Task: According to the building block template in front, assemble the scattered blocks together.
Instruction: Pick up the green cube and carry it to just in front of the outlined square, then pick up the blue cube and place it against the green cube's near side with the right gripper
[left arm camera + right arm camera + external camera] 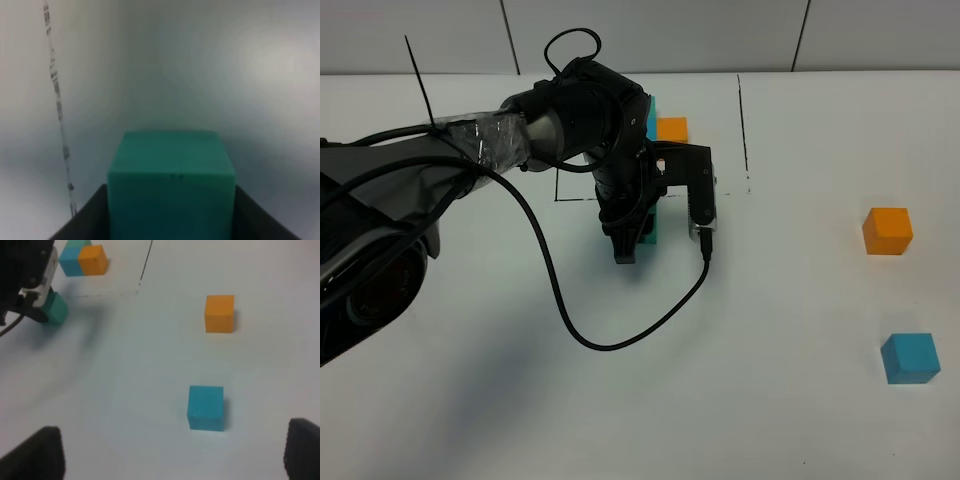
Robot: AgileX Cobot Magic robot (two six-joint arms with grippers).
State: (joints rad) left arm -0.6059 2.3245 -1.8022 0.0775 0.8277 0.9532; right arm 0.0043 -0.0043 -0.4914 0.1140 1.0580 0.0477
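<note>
My left gripper (638, 236) reaches to the middle of the table and is shut on the teal-green cube (653, 222), just in front of the template's front line. In the left wrist view the cube (171, 182) fills the gap between the two dark fingers (85, 220). The template (671, 128) lies behind it. Its blue and orange cubes show, and the arm hides most of the rest. The loose orange cube (887, 230) and blue cube (909, 357) sit far right. My right gripper (175, 460) is open above the blue cube (205, 407), with the orange cube (219, 313) beyond.
The template's thin black outline (744, 130) runs along its right side and also shows in the left wrist view (57, 100). A black cable (570, 320) loops from the left arm over the white table (770, 400). The template's cubes show in the right wrist view (82, 261).
</note>
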